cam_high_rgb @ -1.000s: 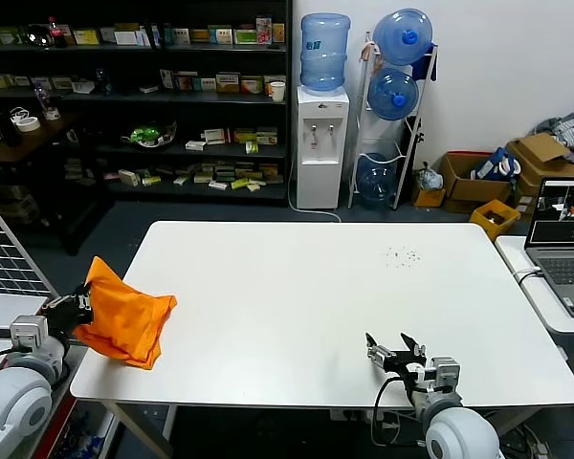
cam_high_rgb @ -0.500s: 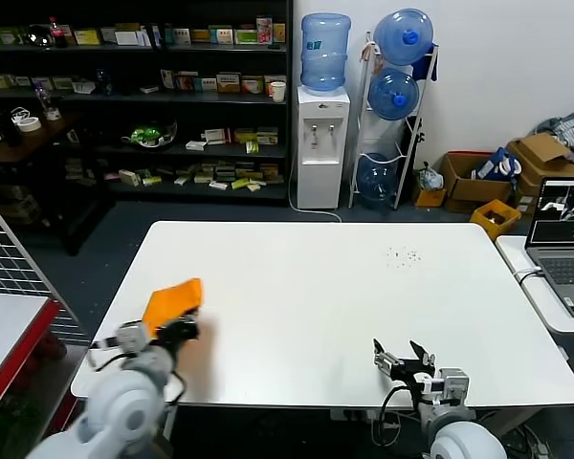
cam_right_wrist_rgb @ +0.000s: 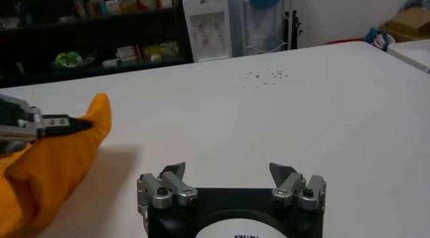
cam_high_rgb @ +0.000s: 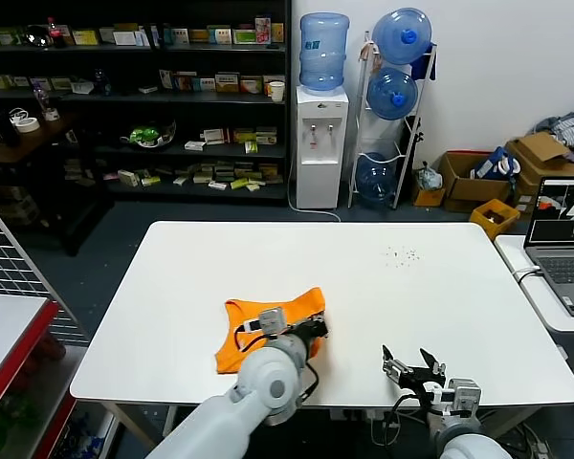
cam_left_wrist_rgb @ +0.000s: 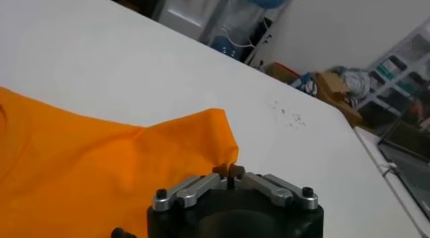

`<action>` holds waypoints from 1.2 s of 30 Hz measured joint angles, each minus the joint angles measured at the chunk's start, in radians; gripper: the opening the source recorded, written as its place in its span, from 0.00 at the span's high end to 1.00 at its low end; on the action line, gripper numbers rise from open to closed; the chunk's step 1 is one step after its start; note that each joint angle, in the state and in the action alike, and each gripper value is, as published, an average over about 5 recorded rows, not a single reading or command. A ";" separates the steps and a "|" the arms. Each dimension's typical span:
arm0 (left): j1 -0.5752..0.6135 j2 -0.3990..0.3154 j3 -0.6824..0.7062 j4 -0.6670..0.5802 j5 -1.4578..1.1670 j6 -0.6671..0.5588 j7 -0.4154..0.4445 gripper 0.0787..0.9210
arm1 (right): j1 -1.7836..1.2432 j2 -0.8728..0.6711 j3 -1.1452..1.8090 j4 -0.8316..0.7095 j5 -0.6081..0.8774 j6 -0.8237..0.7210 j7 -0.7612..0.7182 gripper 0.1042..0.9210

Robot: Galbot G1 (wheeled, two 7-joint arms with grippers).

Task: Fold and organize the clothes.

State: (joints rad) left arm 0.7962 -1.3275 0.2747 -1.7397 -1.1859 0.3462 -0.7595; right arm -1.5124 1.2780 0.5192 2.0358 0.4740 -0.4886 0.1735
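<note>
The clothes, one bright orange T-shirt (cam_high_rgb: 237, 335), lie spread and wrinkled on the white table (cam_high_rgb: 411, 287) near its front middle. My left gripper (cam_high_rgb: 316, 327) is shut on a corner of the shirt's right-hand edge. In the left wrist view the closed fingertips (cam_left_wrist_rgb: 228, 169) pinch the tip of the orange fabric (cam_left_wrist_rgb: 101, 172). My right gripper (cam_high_rgb: 413, 364) hovers open near the table's front edge, right of the shirt, with nothing between its fingers (cam_right_wrist_rgb: 228, 171). The right wrist view shows the shirt (cam_right_wrist_rgb: 60, 159) and the left gripper (cam_right_wrist_rgb: 80, 124) off to one side.
A few dark specks (cam_high_rgb: 402, 255) dot the table's far right. A laptop (cam_high_rgb: 562, 229) sits on a side table at right. A wire rack (cam_high_rgb: 10, 268) stands at left. Shelves, a water dispenser (cam_high_rgb: 322, 143) and cardboard boxes line the back.
My left arm has swung from the table's left edge to the front middle, carrying the orange shirt, which now rests spread on the table. My right gripper drifted slightly right.
</note>
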 measured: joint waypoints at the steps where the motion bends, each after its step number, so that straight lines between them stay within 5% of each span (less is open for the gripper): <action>1: -0.009 -0.018 0.009 0.017 0.006 -0.001 0.000 0.97 | 0.000 0.000 0.001 0.001 0.000 0.000 0.000 0.12; 11: -0.053 -0.135 0.077 0.132 0.067 -0.008 0.006 0.95 | -0.024 -0.012 0.018 0.026 -0.004 0.004 -0.005 0.12; 20: -0.035 -0.156 0.064 0.132 0.149 -0.038 0.072 0.66 | -0.106 -0.069 0.078 0.100 -0.016 0.041 -0.062 0.12; 27: 0.077 -0.092 -0.025 0.013 0.282 -0.114 0.200 0.42 | -0.154 -0.118 0.140 0.127 -0.026 0.158 -0.154 0.12; 36: 0.406 0.048 -0.328 -0.121 0.536 -0.373 0.481 0.14 | -0.125 -0.095 0.146 0.057 -0.086 0.344 -0.248 0.12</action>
State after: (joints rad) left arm 1.2026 -1.2800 -0.0531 -1.8610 -0.6500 -0.0266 -0.2788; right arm -1.6373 1.1830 0.6651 2.0933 0.3881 -0.1449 -0.0746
